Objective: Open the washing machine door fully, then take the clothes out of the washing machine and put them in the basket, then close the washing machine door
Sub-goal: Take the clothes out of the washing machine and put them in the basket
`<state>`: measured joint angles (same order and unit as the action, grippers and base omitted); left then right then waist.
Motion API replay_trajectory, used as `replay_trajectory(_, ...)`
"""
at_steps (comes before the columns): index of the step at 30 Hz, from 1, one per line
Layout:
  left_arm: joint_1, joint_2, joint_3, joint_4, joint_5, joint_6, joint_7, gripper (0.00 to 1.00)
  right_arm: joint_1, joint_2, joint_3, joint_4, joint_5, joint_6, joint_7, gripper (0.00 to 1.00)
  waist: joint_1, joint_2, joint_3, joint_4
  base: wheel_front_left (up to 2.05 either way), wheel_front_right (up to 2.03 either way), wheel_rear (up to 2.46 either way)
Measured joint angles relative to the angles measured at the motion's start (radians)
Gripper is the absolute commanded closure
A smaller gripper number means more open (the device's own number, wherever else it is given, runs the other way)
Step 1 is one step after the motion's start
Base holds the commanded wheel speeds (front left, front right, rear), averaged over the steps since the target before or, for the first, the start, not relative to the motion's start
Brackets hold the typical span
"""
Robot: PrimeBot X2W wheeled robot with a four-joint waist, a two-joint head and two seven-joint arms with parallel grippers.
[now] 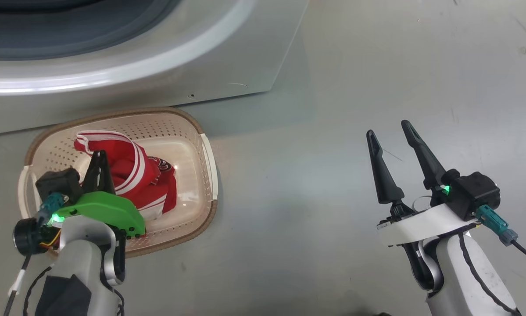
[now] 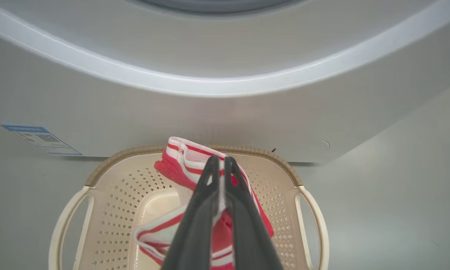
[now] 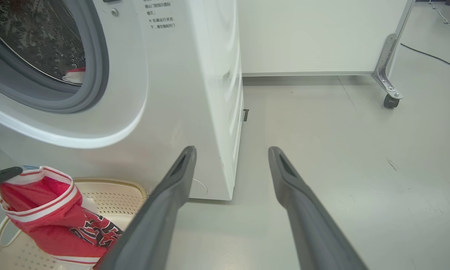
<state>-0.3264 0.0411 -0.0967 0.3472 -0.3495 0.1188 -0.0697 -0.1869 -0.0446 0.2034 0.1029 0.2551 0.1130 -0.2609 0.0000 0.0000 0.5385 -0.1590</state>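
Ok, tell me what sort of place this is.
Likely a lab or test space with a laundry setup, not a home: a front-loading washing machine on bare grey floor, a wheeled white panel nearby, and a loose cable.

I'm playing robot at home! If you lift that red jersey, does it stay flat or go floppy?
Probably floppy: the red jersey sags in folds below the left gripper pinching it. Likely light too, since that thin pinch seems enough to hold it up. Let go, it would likely slump into the basket, not roll.
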Motion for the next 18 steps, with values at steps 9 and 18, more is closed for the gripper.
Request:
replay_trajectory(9,-0.131,0.002,0.006,0.174,-0.032,-0.002,0.08,1.0,-0.07,0.0,0.012,-0.031,0.021,0.0,0.0,0.0,0.0,0.0,0.126,-0.036,0.0,0.0,0.0)
replay_trajectory(18,-0.229,0.012,0.029,0.314,-0.053,-0.011,0.114,1.0,-0.119,0.0,0.017,-0.036,0.044,0.0,0.0,0.0,0.0,0.0,0.223,-0.063,0.0,0.0,0.0)
